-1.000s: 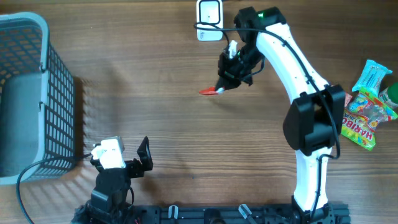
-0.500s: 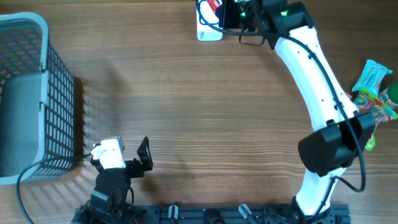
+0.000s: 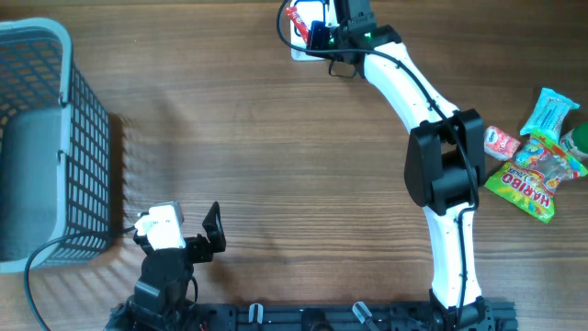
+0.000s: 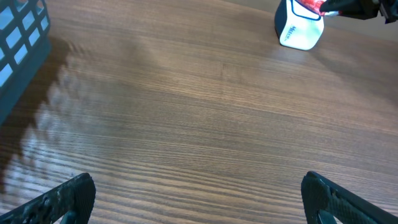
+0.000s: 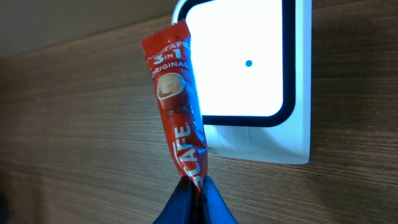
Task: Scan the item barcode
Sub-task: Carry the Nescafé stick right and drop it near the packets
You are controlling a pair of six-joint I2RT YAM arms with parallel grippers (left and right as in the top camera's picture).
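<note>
Coffee sachet [image 5: 180, 118] was up at the scanner [image 5: 249, 62] – you had it pinched by its bottom end in your right gripper [image 5: 194, 190], jaws squeezed tight on the red wrapper. From the right wrist camera the sachet hung slanted, its upper end crossing the left rim of the scanner's glowing white window, printed side with "3 in 1" facing the camera. Whether the wrapper touched the scanner face, you couldn't tell from these views. Overhead, your right arm reached all the way to the far edge of the wooden table [image 3: 276, 165], with the sachet poking out just left of the scanner. Your left gripper [image 4: 199, 202] sat low at the near edge, well apart from the action – jaws spread wide and holding nothing, both black fingers [image 4: 68, 196] framing bare wood. On your left side stood the grey wire basket [image 3: 55, 138], and over on the right a heap of snack packets [image 3: 537, 156] lay near the table edge.
</note>
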